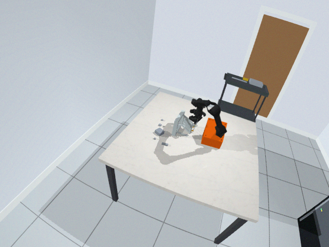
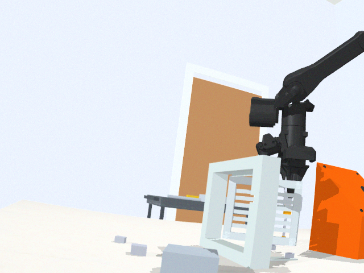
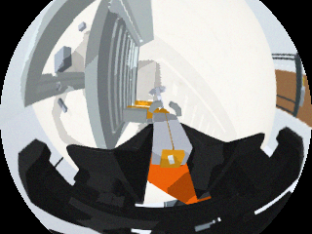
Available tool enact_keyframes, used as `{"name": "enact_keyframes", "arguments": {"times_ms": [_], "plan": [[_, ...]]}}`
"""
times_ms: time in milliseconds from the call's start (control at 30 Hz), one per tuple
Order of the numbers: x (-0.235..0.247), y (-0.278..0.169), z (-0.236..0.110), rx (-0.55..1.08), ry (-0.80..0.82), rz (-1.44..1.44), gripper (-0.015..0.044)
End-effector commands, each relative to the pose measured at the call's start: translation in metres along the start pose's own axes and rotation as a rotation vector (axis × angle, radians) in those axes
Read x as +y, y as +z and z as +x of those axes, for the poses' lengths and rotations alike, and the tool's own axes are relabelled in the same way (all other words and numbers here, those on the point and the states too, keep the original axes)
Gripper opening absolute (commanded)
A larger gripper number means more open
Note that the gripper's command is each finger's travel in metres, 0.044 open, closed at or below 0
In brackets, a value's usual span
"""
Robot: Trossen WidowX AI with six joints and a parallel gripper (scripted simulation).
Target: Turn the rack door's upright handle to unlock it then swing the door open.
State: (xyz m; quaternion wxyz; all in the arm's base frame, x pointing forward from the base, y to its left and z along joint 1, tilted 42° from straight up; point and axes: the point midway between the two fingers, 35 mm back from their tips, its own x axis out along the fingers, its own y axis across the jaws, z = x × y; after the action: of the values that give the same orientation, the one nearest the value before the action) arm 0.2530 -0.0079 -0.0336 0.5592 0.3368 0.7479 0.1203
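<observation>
The fingers [image 1: 196, 121] [image 2: 290, 189] are gripping the handle [image 3: 168, 138], seemingly turned; toward ten o'clock in the wrist view, the slatted door [image 1: 188, 124] [image 2: 294, 217] [image 3: 128, 73] is standing partly open; further swinging and release are remaining.

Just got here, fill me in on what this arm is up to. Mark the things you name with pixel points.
The black arm's gripper [image 2: 290, 187] [image 3: 166, 127] is shut on the upright handle [image 3: 171, 138] of a slatted rack door [image 1: 188, 124] [image 2: 230, 205]. The door stands partly open, swung out from its pale frame [image 1: 178, 123] [image 2: 261, 211] [image 3: 95, 73]. It looks to be partway through opening the door; whether it is past 80 degrees, I cannot tell. Letting go and moving clear are still to do.
</observation>
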Motion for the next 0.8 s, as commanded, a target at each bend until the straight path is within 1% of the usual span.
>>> {"name": "enact_keyframes", "arguments": {"times_ms": [0, 767], "plan": [[-0.004, 0.002, 0.000, -0.003, 0.001, -0.071, 0.0026], [-0.050, 0.023, -0.001, -0.005, -0.003, -0.434, 0.0026]]}}
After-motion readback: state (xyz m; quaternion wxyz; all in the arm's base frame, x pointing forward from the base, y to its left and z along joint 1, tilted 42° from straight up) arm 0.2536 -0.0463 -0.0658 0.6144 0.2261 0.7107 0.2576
